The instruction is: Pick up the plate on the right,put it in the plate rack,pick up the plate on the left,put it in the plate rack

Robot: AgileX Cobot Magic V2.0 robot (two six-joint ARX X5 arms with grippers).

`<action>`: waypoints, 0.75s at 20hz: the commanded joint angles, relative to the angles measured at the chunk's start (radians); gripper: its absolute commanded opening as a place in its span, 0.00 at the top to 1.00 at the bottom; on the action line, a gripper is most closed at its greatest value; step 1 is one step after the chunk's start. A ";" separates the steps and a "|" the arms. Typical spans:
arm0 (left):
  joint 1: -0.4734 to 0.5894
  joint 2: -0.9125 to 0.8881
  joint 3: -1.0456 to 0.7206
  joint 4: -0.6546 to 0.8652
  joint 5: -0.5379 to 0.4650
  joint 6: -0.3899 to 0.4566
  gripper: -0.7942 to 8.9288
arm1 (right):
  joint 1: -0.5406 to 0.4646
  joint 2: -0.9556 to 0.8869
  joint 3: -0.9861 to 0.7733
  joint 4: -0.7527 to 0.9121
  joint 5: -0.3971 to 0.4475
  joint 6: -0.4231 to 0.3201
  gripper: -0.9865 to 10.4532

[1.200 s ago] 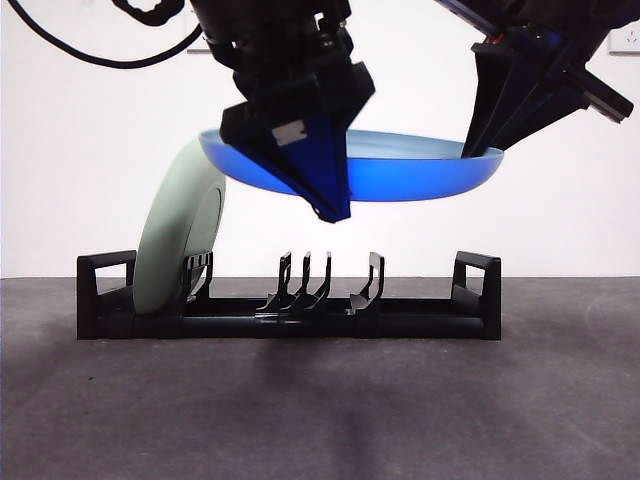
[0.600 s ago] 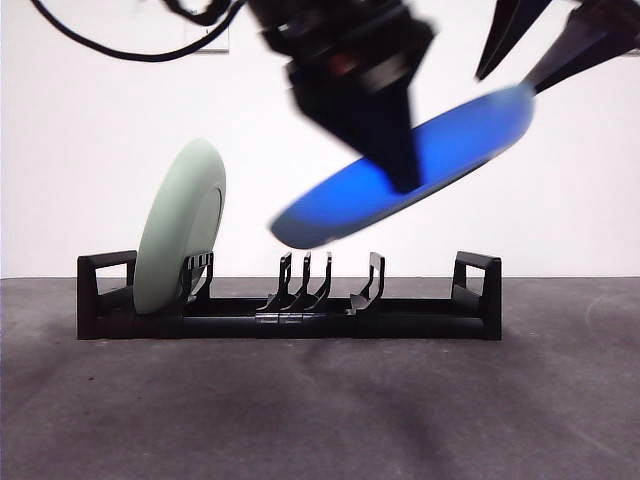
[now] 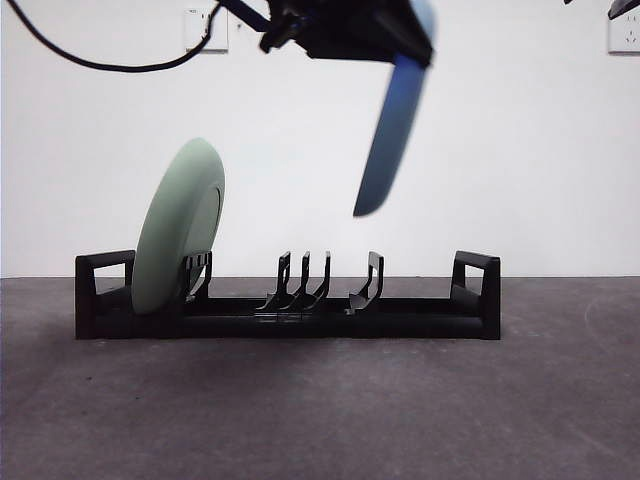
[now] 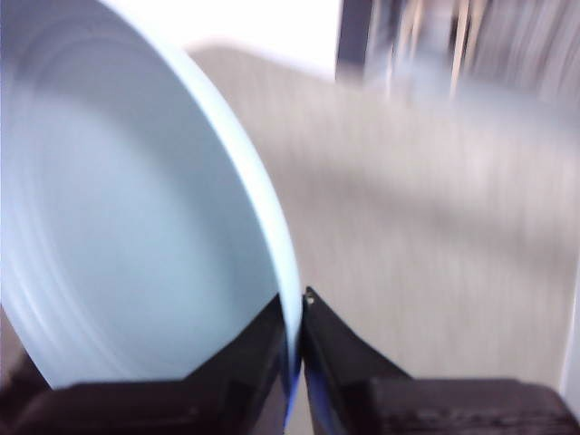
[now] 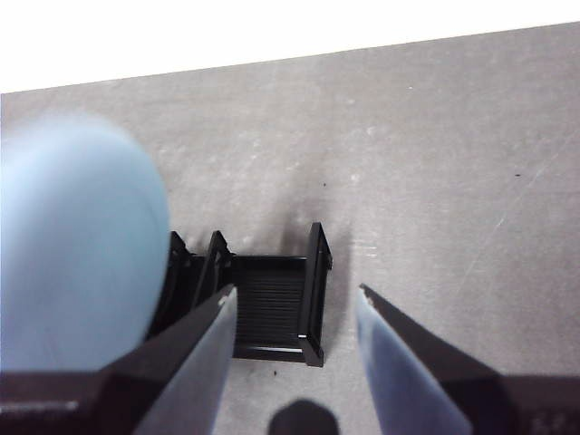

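Note:
A blue plate (image 3: 390, 140) hangs almost on edge above the middle of the plate rack (image 3: 290, 318), well clear of its prongs. My left gripper (image 3: 405, 50) is shut on the plate's top rim; the left wrist view shows the jaws of the left gripper (image 4: 297, 317) pinching the rim of the plate (image 4: 136, 227). My right gripper (image 5: 294, 294) is open and holds nothing, up at the top right corner (image 3: 625, 8), looking down on one end of the rack (image 5: 272, 304) with the blue plate (image 5: 77, 245) beside it. A pale green plate (image 3: 180, 230) leans in the rack's left end.
The rack lies lengthwise on the dark table (image 3: 320, 410), with a boxy loop handle (image 3: 478, 285) at each end. Several prongs (image 3: 305, 280) in its middle stand free. A white wall (image 3: 520, 150) is behind.
The blue plate swung from flat through a tilt to nearly upright and rose. The right gripper came off its rim and drew away to the top right corner.

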 commanded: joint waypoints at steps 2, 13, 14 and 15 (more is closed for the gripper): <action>0.109 0.017 -0.001 0.141 0.090 -0.154 0.93 | -0.001 0.002 0.000 0.006 0.003 -0.005 0.72; 0.214 0.247 0.000 0.247 0.206 -0.253 0.93 | -0.001 0.011 0.000 0.058 0.003 -0.004 0.72; 0.213 0.261 0.000 0.233 0.207 -0.238 0.93 | -0.001 0.014 0.000 0.058 0.003 -0.004 0.72; 0.213 0.269 0.000 0.214 0.206 -0.220 0.93 | -0.001 0.018 0.000 0.057 0.003 -0.004 0.72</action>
